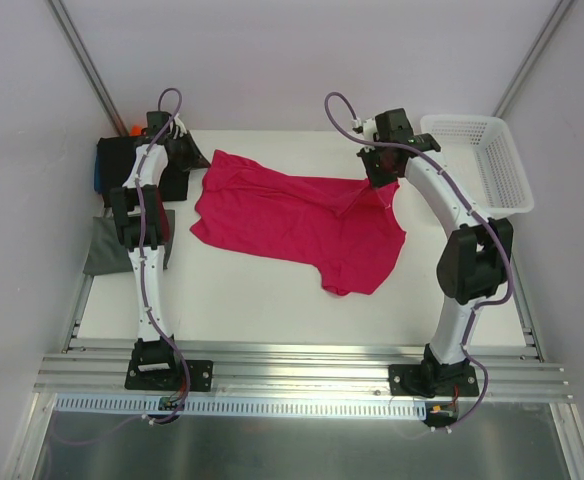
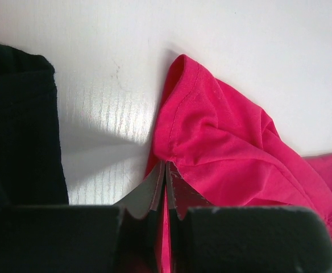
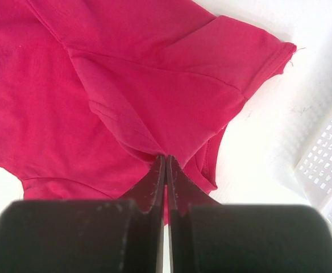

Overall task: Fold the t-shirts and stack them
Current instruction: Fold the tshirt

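A bright crimson-pink t-shirt lies spread and rumpled across the middle of the white table. My left gripper is at its far left corner, shut on a pinch of the pink cloth; pink fabric shows between the fingers. My right gripper is at the far right side, shut on a raised fold of the same shirt, near a sleeve hem. Folded t-shirts sit at the table's left edge: black, blue, orange and grey-green.
A white plastic mesh basket stands at the far right corner, its wall close to my right gripper in the wrist view. The black folded shirt lies just left of my left gripper. Metal rails border the near edge.
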Controlling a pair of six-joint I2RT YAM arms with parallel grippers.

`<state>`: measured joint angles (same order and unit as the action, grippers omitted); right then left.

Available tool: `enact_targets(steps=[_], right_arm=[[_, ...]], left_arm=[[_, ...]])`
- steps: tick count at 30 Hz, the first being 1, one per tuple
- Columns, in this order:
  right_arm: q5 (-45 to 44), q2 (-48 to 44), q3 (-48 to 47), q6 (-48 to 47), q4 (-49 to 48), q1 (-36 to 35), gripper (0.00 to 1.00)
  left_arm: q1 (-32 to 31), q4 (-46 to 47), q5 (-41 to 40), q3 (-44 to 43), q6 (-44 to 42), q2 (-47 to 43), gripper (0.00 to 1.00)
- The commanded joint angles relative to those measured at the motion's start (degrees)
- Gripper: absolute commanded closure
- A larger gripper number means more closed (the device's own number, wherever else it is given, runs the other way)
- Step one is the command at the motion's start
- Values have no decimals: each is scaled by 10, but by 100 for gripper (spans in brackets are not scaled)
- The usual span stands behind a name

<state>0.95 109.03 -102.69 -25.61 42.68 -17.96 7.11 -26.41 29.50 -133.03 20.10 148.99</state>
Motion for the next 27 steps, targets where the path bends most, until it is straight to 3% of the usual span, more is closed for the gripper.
enact_targets(steps=[1,9,27], right_arm=[[8,2,-22,7,1,-5,99],[7,0,-22,6,2,-6,99],[-6,-24,-7,23,0,37,99]], left_arm=[[-2,0,8,-11,-11,-48,100],[-2,-1,14,-16,-20,-79,100],[7,-31,62,70,-37,-210,100]])
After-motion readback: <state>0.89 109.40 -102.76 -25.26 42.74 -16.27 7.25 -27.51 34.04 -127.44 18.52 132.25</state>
